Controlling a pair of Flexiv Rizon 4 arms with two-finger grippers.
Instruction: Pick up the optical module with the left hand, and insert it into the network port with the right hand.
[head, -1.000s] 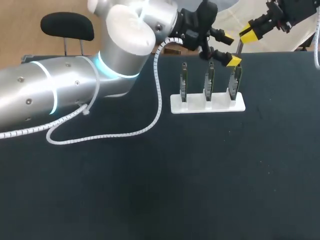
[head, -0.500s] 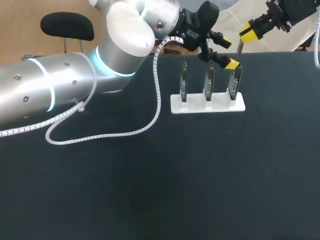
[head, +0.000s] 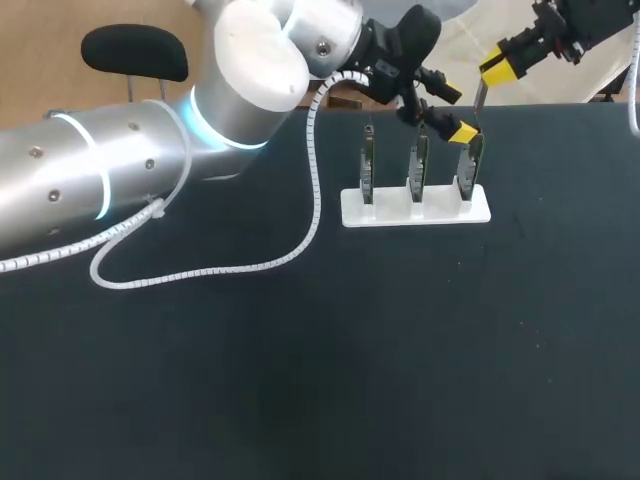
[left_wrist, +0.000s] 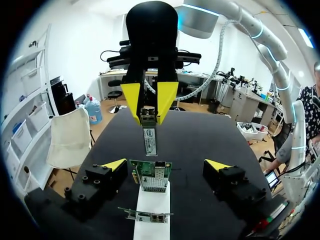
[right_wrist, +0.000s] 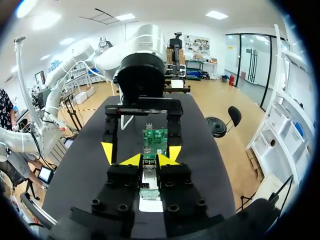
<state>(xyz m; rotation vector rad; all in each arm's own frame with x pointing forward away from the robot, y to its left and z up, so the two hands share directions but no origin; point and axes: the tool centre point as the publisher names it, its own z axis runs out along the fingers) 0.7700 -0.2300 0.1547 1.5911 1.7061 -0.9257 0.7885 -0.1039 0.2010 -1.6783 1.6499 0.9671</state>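
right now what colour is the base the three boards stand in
White; the base shows best in the head view, against the dark table.

The left arm (head: 120, 170) comes in from the left as a thick silver tube with a blue glowing ring, and it reaches past the middle to the far side of the worktop (head: 300, 380). Its black wrist tilts downward. The left claw (head: 453, 112) stands wide open, the two yellow tips well apart. Of the right arm (head: 590, 20) only the dark end shows, at the far right corner. The right claw (head: 498, 66) points down, just ahead of the left one, with its tips closed on the optical module (left_wrist: 150, 135).
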